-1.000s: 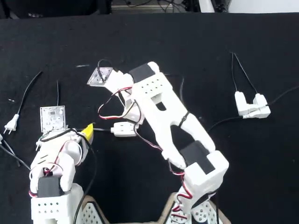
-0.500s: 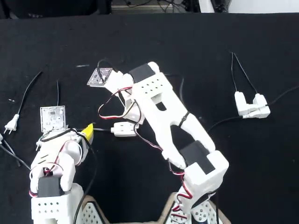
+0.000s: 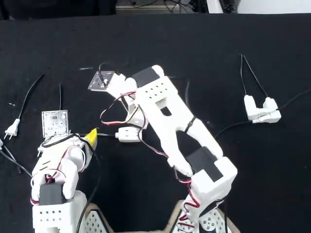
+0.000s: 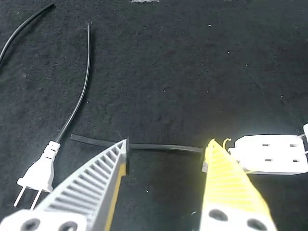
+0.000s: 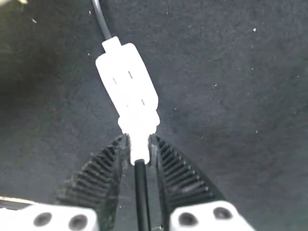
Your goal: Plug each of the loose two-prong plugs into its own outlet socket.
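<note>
From above, a black table held two white arms. The left arm sat at the lower left of the frame, its yellow fingertip beside the black cord of a white outlet socket lying just left of centre. The right arm stretched from the lower right up past the centre and bent over that socket. A loose two-prong plug lay at the far left edge. A white socket block with black cords sat at the right, well apart. In the left wrist view, the left gripper was released, grey and yellow fingers spread wide over the table. The cord ran just past both tips, the outlet socket lay beside the yellow finger, and the loose plug lay beside the grey one, prongs showing. In the right wrist view, the right gripper was clenched on a white plug, whose front met the end of the outlet socket, its own cord trailing back between the fingers.
</note>
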